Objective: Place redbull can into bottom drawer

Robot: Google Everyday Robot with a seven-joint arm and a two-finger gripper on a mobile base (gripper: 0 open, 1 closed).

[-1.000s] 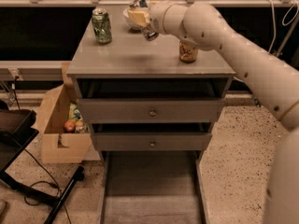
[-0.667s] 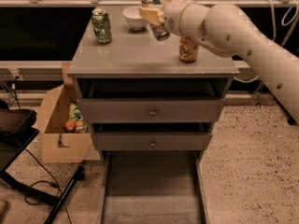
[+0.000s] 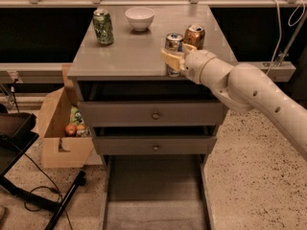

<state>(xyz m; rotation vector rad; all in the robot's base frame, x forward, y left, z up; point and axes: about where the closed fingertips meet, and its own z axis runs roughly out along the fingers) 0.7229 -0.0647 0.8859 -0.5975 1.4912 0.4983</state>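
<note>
Bottom drawer (image 3: 153, 195), lower centre of frame: pulled out, tray bare, ready to receive. Above it, the two knobbed drawers (image 3: 120, 114) are pushed in. A cardboard box (image 3: 57, 147) stands on the floor at lower left, beside the cabinet.

Gripper (image 3: 178, 56), centre right at the front edge of the cabinet top (image 3: 129, 56): fingers closed around the redbull can (image 3: 173, 41), one finger crossing its front. The can is upright. Whether its base is clear of the surface cannot be told.

Behind it, the orange-gold can (image 3: 194, 35) stands just beside the held can. Green can (image 3: 103, 27) and white bowl (image 3: 139, 18) sit toward the upper left, well apart.

Assessment: pick is made and the can is being set down beside the orange-gold can. The next move calls for setting the can down on the cabinet top and letting go, keeping it upright and clear of the orange-gold can.
</note>
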